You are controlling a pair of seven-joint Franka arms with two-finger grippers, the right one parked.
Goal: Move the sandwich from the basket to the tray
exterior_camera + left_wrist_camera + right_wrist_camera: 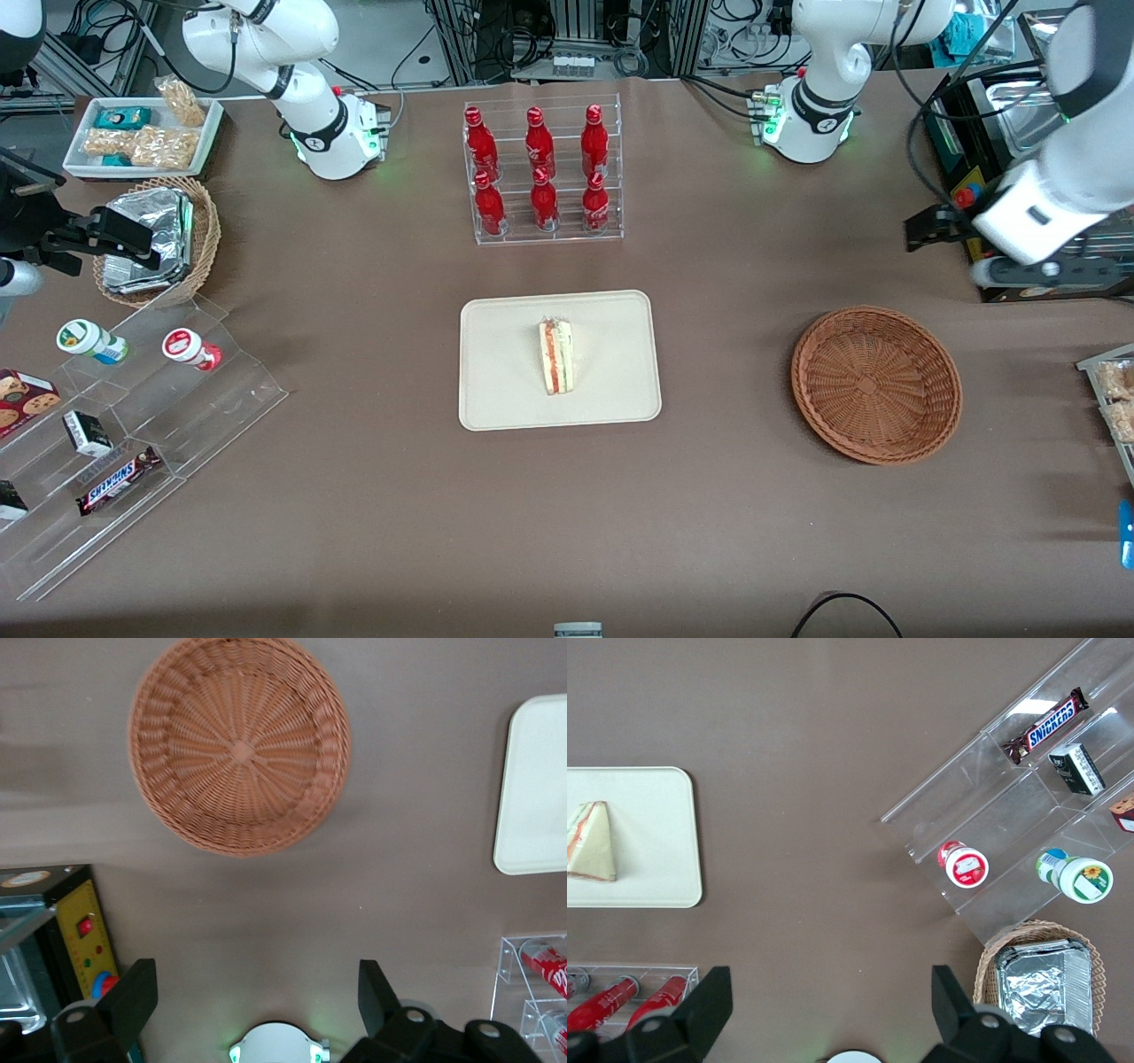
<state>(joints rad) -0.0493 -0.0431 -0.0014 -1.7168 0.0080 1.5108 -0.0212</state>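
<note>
The tool [257, 992] is being held released and empty, raised above the worktop [354, 496] near the basket [876, 384]. The sandwich [556, 356] is being carried by the tray [496, 390], well apart from the tool.

Raised gripper [257, 1005], fingers spread

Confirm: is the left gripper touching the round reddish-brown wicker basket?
Apart. The left wrist view shows the open gripper raised above the table, with bare brown tablecloth between its fingers and the empty round reddish-brown wicker basket.
</note>
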